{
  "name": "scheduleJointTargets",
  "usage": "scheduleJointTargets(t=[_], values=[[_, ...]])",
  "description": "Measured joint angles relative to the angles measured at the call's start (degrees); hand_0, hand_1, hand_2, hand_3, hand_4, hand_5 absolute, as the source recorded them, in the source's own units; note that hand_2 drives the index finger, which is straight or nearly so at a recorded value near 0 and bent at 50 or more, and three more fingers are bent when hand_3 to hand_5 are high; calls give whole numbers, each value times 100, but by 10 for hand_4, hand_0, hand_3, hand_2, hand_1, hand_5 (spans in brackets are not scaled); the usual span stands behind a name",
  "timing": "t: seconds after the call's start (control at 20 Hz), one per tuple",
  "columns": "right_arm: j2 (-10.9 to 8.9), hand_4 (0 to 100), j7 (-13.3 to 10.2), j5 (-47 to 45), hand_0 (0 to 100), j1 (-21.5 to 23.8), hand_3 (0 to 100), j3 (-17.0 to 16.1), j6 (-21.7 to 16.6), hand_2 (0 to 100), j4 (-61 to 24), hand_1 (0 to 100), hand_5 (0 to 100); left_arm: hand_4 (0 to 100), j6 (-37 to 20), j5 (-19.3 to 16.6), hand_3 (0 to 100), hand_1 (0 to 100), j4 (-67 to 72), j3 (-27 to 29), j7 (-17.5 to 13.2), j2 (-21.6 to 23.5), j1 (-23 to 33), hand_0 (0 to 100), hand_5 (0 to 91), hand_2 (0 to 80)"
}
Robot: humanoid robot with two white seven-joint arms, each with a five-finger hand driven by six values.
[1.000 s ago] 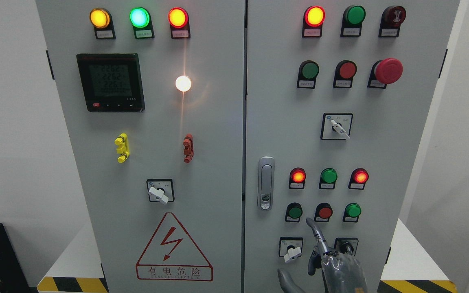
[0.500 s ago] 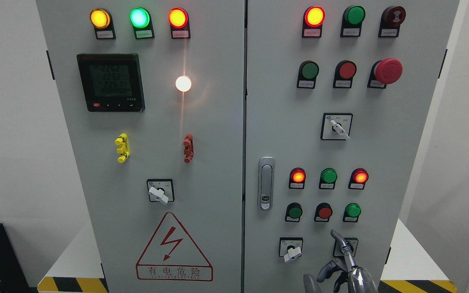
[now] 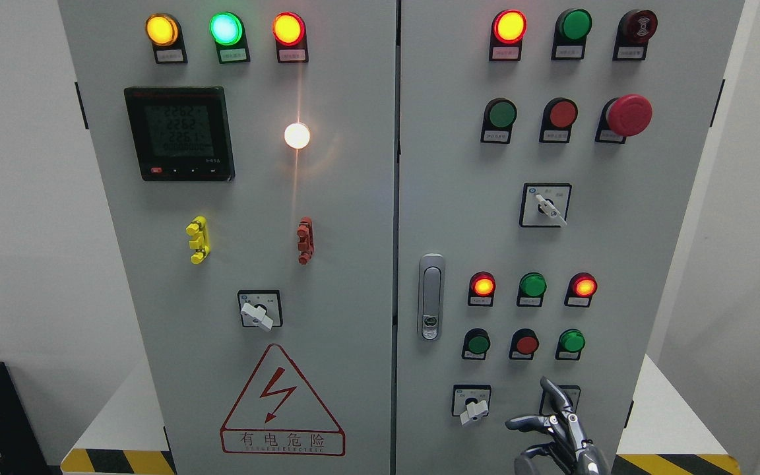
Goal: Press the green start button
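On the grey cabinet's right door (image 3: 617, 264), a low row holds a dark green button (image 3: 478, 344), a red button (image 3: 526, 344) and a brighter green button (image 3: 572, 340). Higher up is another green button (image 3: 503, 113). My right hand (image 3: 555, 429) rises from the bottom edge, below that low row. Its index finger (image 3: 553, 394) points up and covers most of a selector switch. The fingertip ends a little below and left of the brighter green button, touching none. The thumb (image 3: 520, 422) sticks out to the left, and the hand holds nothing. My left hand is out of view.
A red mushroom stop button (image 3: 629, 114) juts out at the upper right. Another selector switch (image 3: 473, 409) sits left of my hand, and a door latch (image 3: 431, 297) is further left. Lit red lamps (image 3: 483, 285) and a green lamp (image 3: 532, 285) line the row above.
My right hand has moved right and down, from under the red button to in front of the lower right selector switch. Its thumb still sticks out to the left.
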Motion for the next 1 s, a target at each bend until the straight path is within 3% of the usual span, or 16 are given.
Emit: scheduleJointTargets(t=[0.1, 0.35, 0.45, 0.55, 1.0], values=[[-4, 14, 130, -206, 0, 112, 92, -30, -110, 0, -42, 177, 0, 0, 0, 0, 0, 556, 0, 0, 0, 0, 0, 120, 0, 0], [-12, 0, 290, -670, 0, 252, 67, -82, -204, 0, -118, 162, 0, 0, 0, 0, 0, 556, 0, 0, 0, 0, 0, 120, 0, 0], [-16, 0, 419, -778, 0, 276, 1, -127, -209, 0, -140, 141, 0, 0, 0, 0, 0, 556, 0, 0, 0, 0, 0, 120, 0, 0], [-17, 0, 547, -855, 0, 286, 0, -169, -201, 0, -157, 127, 0, 0, 0, 0, 0, 556, 0, 0, 1, 0, 0, 120, 0, 0], [-12, 0, 650, -1001, 0, 306, 0, -297, -167, 0, -208, 103, 0, 0, 0, 0, 0, 556, 0, 0, 10, 0, 0, 120, 0, 0]])
